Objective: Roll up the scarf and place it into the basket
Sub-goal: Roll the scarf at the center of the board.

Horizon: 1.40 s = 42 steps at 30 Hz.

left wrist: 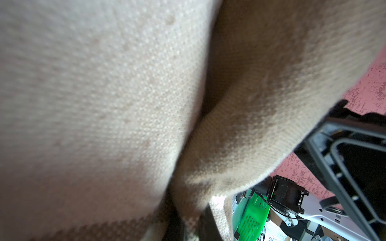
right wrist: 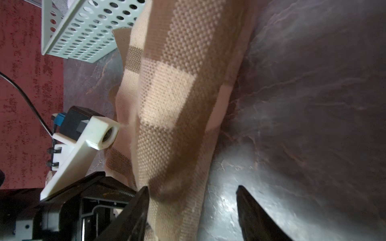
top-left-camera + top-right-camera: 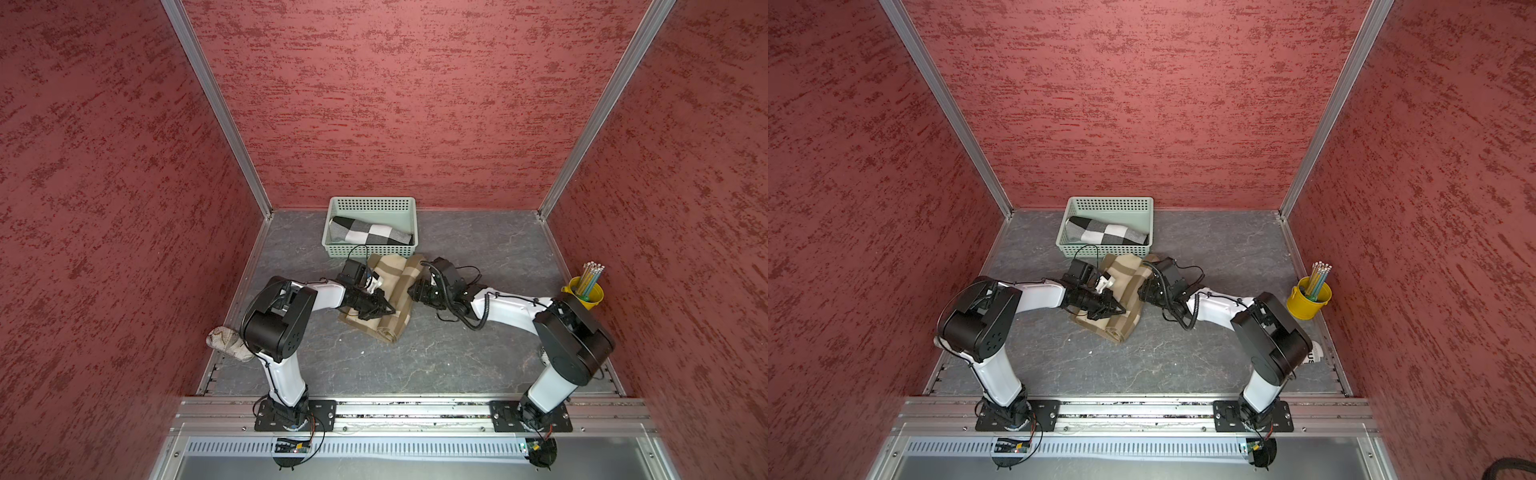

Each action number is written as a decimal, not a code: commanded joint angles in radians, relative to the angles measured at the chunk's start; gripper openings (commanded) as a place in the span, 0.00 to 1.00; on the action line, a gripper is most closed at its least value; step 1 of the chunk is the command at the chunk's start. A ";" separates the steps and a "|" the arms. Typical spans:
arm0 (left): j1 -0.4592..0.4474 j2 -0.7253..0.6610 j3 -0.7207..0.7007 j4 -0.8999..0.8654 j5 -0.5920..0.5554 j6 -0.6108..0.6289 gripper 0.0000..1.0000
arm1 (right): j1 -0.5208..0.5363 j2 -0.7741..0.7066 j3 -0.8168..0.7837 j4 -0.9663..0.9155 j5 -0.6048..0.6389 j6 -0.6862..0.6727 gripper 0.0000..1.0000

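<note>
A beige and tan checked scarf (image 3: 397,282) (image 3: 1127,282) lies folded in a loose bundle on the grey table, just in front of the pale mint basket (image 3: 370,250) (image 3: 1104,250). My left gripper (image 3: 388,309) (image 3: 1121,311) sits on its near-left part, shut on a fold of the cloth. The scarf (image 1: 125,104) fills the left wrist view, with a pinch of it in the left gripper (image 1: 191,227). My right gripper (image 3: 412,291) (image 2: 192,187) stands open at the scarf's right edge. One fingertip (image 2: 145,193) touches the scarf (image 2: 173,104), and the basket (image 2: 83,31) lies beyond.
A rolled black-and-white checked cloth (image 3: 370,230) lies inside the basket. A yellow bucket of pencils (image 3: 584,293) stands at the right wall. A pale rolled cloth (image 3: 226,343) rests at the left edge behind the left arm. Red walls close three sides.
</note>
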<state>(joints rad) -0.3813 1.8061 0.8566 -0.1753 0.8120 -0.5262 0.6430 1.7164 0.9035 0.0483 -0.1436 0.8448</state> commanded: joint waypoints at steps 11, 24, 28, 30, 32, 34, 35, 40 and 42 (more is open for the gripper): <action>0.001 -0.087 -0.028 -0.013 -0.066 -0.054 0.35 | -0.039 0.174 0.055 0.148 -0.086 0.039 0.20; -0.527 -0.490 -0.123 -0.023 -1.026 0.454 0.73 | -0.085 0.169 0.214 -0.255 -0.031 0.014 0.00; -0.607 -0.407 -0.106 0.008 -1.135 0.528 0.74 | -0.084 0.167 0.217 -0.262 -0.034 0.015 0.00; -0.633 -0.333 -0.081 0.015 -1.185 0.534 0.75 | -0.084 0.161 0.216 -0.266 -0.030 0.016 0.00; -0.649 -0.259 -0.047 0.006 -1.225 0.534 0.77 | -0.085 0.157 0.216 -0.271 -0.028 0.016 0.00; -0.664 -0.195 -0.018 -0.005 -1.264 0.528 0.78 | -0.085 0.153 0.219 -0.276 -0.030 0.016 0.00; -0.669 -0.167 -0.003 -0.014 -1.286 0.523 0.79 | -0.084 0.151 0.219 -0.279 -0.028 0.015 0.00; -0.667 -0.099 0.044 -0.086 -1.347 0.478 0.47 | -0.085 0.136 0.219 -0.286 -0.026 0.011 0.00; -0.661 -0.124 0.046 -0.102 -1.302 0.461 0.24 | -0.086 0.124 0.213 -0.283 -0.024 0.007 0.00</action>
<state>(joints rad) -1.0485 1.6966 0.8837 -0.2352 -0.4728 -0.0402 0.5655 1.8706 1.1126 -0.1665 -0.2001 0.8574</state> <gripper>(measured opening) 0.320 0.099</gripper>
